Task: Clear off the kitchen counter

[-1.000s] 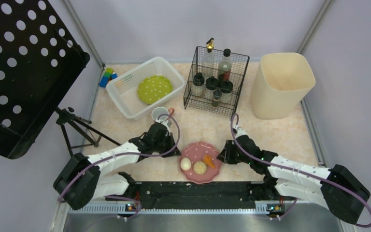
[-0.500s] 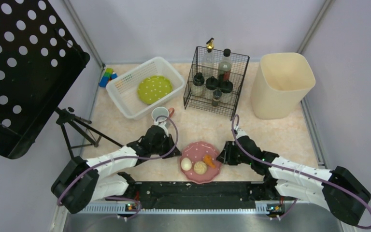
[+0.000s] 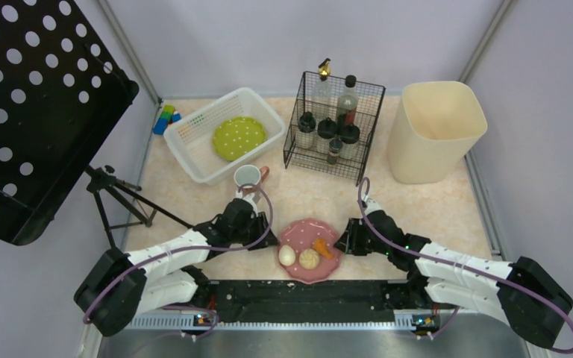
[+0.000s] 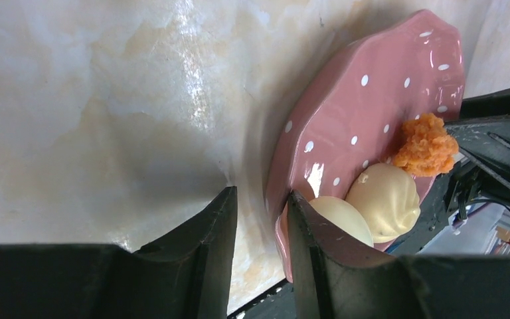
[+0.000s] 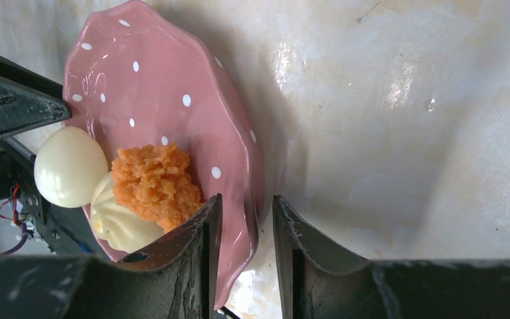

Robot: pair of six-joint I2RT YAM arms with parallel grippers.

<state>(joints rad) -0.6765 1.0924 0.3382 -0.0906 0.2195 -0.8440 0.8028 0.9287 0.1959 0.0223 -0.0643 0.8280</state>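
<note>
A pink plate with white dots [image 3: 310, 231] lies on the marbled kitchen counter [image 3: 433, 201] at the near middle. On it are a white egg [image 3: 287, 254], a pale bun [image 3: 309, 259] and an orange crumbly piece [image 3: 322, 248]. My left gripper [image 3: 267, 237] is at the plate's left rim; in the left wrist view it [image 4: 260, 196] is open and straddles the rim of the plate [image 4: 372, 113], one finger over the plate, one outside. My right gripper [image 3: 343, 240] is at the right rim; in the right wrist view it [image 5: 246, 199] is open and straddles the rim of the plate [image 5: 153, 86].
A white basket [image 3: 194, 149] with a green plate [image 3: 239, 138] stands at the back left, a mug [image 3: 248, 177] just in front of it. A wire rack of bottles [image 3: 333, 123] and a beige bin [image 3: 434, 127] stand behind. A black perforated panel [image 3: 30, 112] on a tripod [image 3: 119, 198] is at the left.
My left gripper has moved slightly nearer and onto the plate's left rim. The right gripper and the plate have barely moved.
</note>
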